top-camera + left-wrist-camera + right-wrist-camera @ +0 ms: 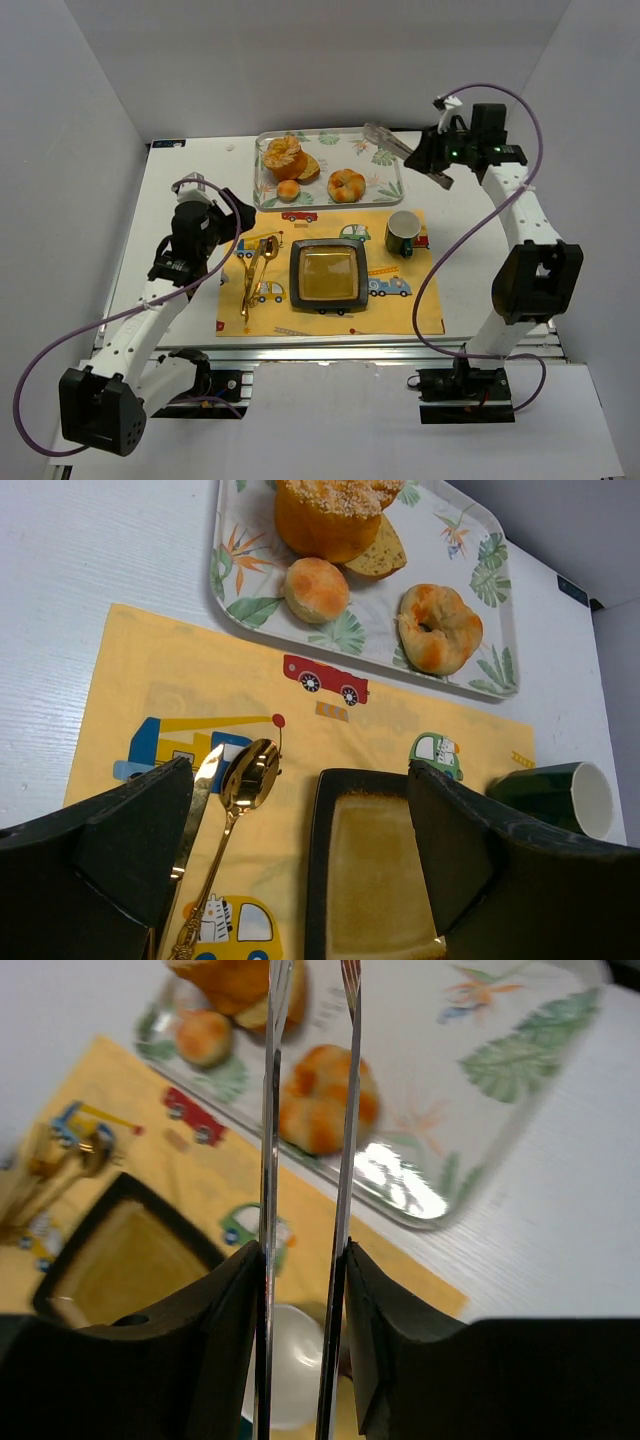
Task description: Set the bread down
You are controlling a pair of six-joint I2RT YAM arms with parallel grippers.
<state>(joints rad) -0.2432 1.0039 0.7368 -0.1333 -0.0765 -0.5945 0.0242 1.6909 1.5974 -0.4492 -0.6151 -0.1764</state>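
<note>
The bread (310, 169) is a thin tan toast slice lying on the tray, partly under the big round bun; it also shows in the left wrist view (382, 554). The black square plate (296, 276) sits empty on the yellow placemat and also shows in the left wrist view (322, 870). My right gripper (432, 160) is part open around metal tongs (388, 140), held above the tray's right end; the tong arms (346, 1110) run between its fingers. My left gripper (222, 252) is open and empty above the placemat's left part (300, 810).
The leaf-patterned tray (388, 190) at the back also holds a round orange bun (283, 153), a small roll (288, 190) and a knotted roll (346, 185). A gold spoon and knife (255, 272) lie left of the plate. A green cup (403, 233) stands to its right.
</note>
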